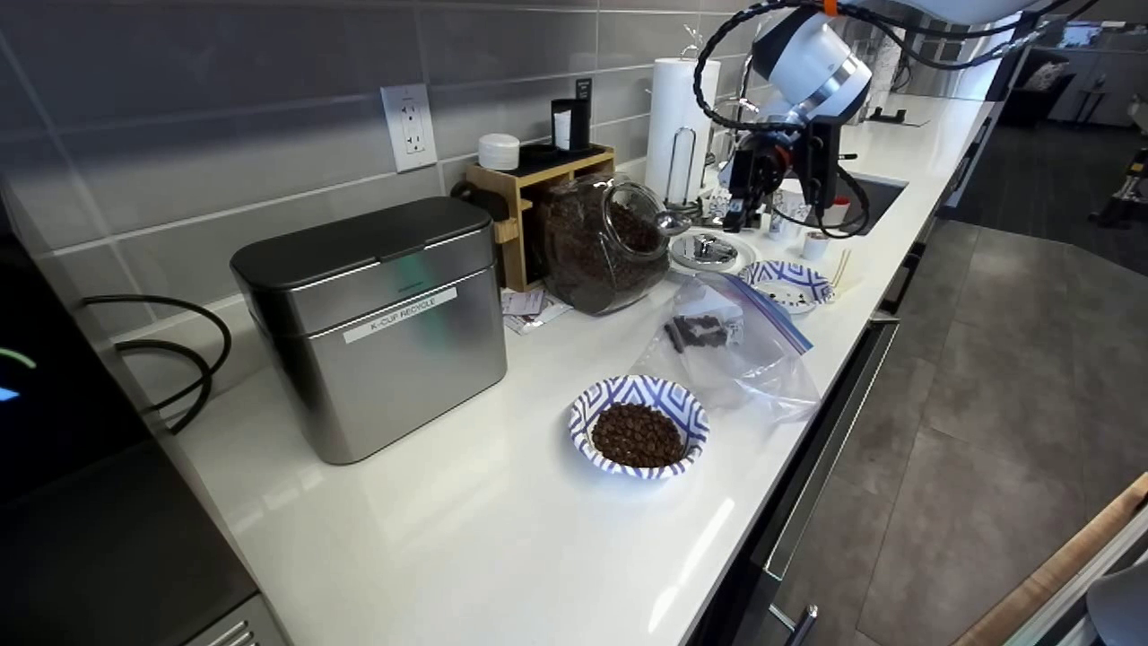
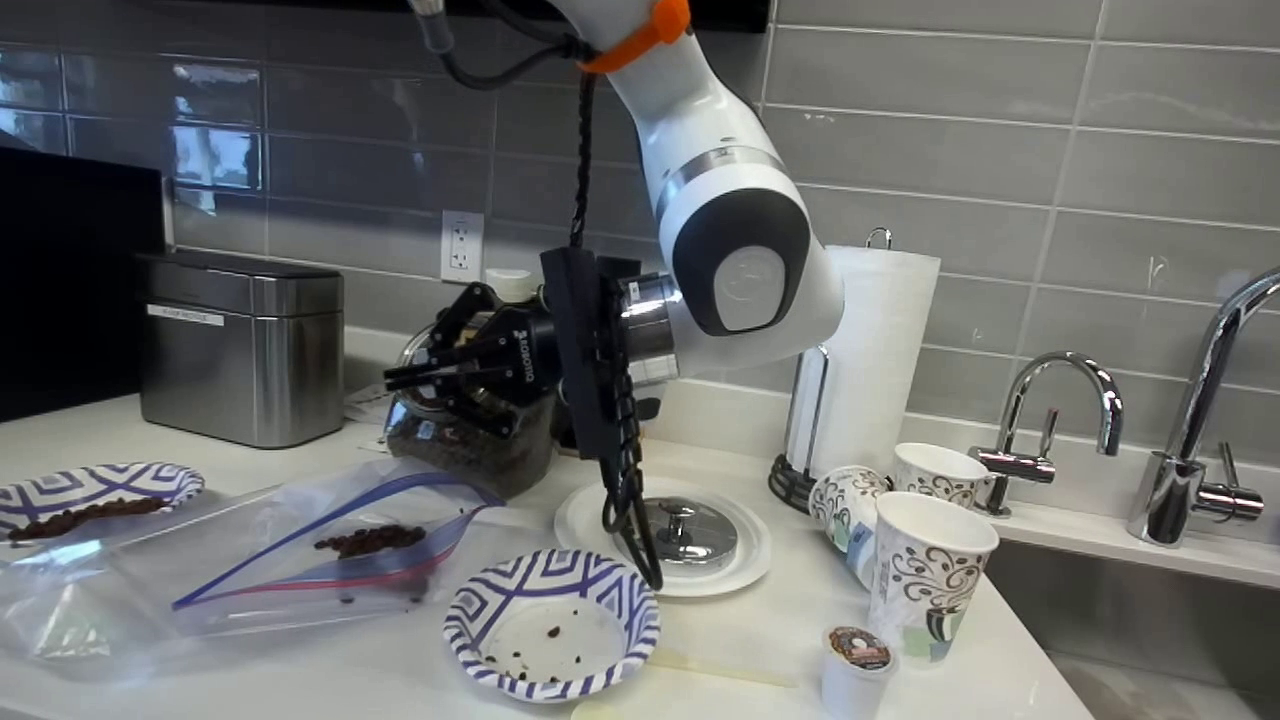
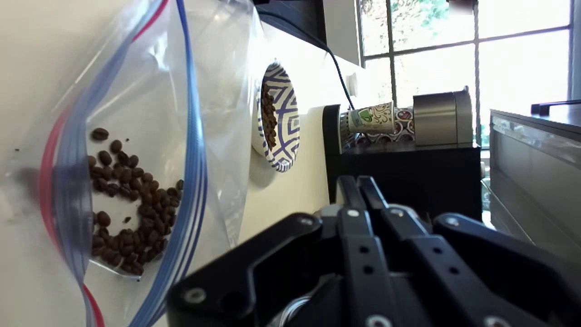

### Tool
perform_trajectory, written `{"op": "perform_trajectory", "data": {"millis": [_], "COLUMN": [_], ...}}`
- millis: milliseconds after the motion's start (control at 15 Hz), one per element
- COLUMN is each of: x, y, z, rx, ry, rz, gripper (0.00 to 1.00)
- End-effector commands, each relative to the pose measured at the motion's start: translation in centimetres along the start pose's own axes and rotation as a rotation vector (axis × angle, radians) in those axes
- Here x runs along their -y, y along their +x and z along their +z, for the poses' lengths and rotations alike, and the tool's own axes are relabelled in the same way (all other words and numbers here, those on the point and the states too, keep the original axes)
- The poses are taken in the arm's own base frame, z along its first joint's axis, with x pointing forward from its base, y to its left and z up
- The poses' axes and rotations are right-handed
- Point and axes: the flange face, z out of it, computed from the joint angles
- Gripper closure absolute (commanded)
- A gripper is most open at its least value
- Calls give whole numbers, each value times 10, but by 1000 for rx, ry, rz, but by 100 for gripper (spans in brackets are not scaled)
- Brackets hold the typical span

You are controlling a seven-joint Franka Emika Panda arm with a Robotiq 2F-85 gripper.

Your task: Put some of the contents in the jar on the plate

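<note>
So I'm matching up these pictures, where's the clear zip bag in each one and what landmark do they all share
In an exterior view: zip bag right of centre, around mid-height.
In an exterior view: zip bag at lower left.
In the wrist view: zip bag along the left side.
Shared landmark: bowl of coffee beans, next to the zip bag in every view.

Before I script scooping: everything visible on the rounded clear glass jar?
The rounded clear glass jar rests on the glossy white countertop beside a tan wooden box. Its wide round mouth is open and slanted; dark brown beans show inside. A shiny metal piece sits at the mouth's edge; contact with that or the box is unclear.
</note>
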Motion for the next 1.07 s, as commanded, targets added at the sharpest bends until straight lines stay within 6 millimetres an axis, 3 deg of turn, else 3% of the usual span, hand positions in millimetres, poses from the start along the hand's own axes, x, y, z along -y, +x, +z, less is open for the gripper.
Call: {"op": "perform_trajectory", "data": {"millis": [0, 67, 600, 1000], "x": [1, -2, -3, -12], "y": [-28, -11, -13, -46], "z": [-5, -6, -8, -26], "rx": [11, 5, 13, 121], "ry": [-12, -9, -22, -71], "rz": [-27, -8, -11, -90], "gripper": [99, 99, 99, 99]}}
